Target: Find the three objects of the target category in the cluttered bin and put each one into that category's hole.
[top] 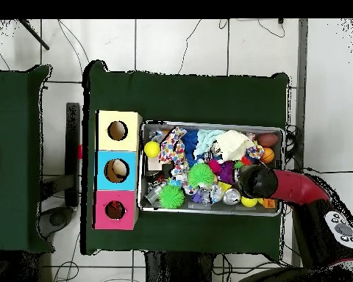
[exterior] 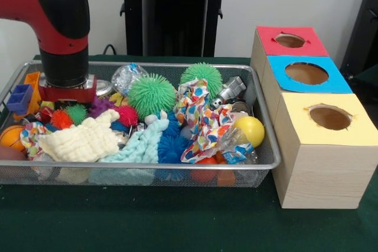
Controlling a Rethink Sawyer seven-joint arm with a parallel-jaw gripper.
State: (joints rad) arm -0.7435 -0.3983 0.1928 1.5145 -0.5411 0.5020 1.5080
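Green cloth (exterior: 177,222) covers the tabletop nearest us, bare along its front edge. On it we see a wire mesh bin (exterior: 267,163) heaped with toys and rags. Against the bin's front wall lie a cream knitted cloth (exterior: 82,141) and a pale blue cloth (exterior: 139,146). A patterned, multicoloured cloth (exterior: 198,116) drapes across the middle. Behind them sit two green spiky balls (exterior: 152,94), and a yellow ball (exterior: 250,130) rests near the bin's right end, with an orange ball (exterior: 10,137) at the left end.

Just beside the bin's right end stand three wooden boxes (exterior: 322,175) in a row, each with a round hole on top: yellow-topped (exterior: 330,117) nearest us, blue-topped (exterior: 306,74) in the middle, red-topped (exterior: 290,41) farthest. We judge they sit close so that sorted items travel only a short way.

Over the bin's left far corner the red and black arm (exterior: 56,4) points straight down, and its gripper (exterior: 67,90) is sunk among the clutter, presumably probing for a target. Its fingers are buried, so we cannot tell whether they are spread or pinching anything.

Which category is wanted is not shown; the sought objects are likely still in the bin, and we see nothing in transit to a hole.
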